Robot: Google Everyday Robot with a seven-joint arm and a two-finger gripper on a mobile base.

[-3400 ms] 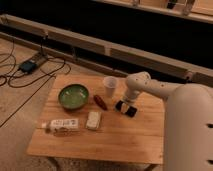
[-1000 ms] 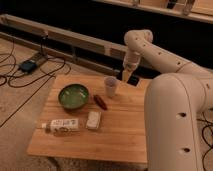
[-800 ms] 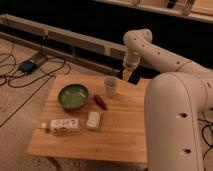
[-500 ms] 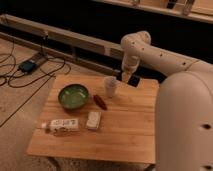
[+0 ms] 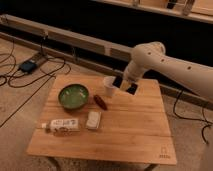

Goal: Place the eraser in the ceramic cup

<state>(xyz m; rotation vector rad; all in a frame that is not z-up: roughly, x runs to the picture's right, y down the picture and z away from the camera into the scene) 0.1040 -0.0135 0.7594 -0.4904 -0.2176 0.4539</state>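
Observation:
The small white ceramic cup (image 5: 108,86) stands upright on the wooden table (image 5: 125,125), right of the green bowl. My gripper (image 5: 124,84) hangs just right of the cup's rim, well above the height of its mouth, reaching down from the white arm at the upper right. It is shut on the black eraser (image 5: 125,86), which shows only as a dark shape between the fingers. No black block lies on the table.
A green bowl (image 5: 73,96) sits at the table's left. A reddish-brown oblong thing (image 5: 100,102) lies in front of the cup. A pale block (image 5: 93,120) and a lying bottle (image 5: 61,125) are near the front left. Cables run over the floor at the left.
The gripper picked the eraser up from the table right of the cup, rose, and is now high above the table.

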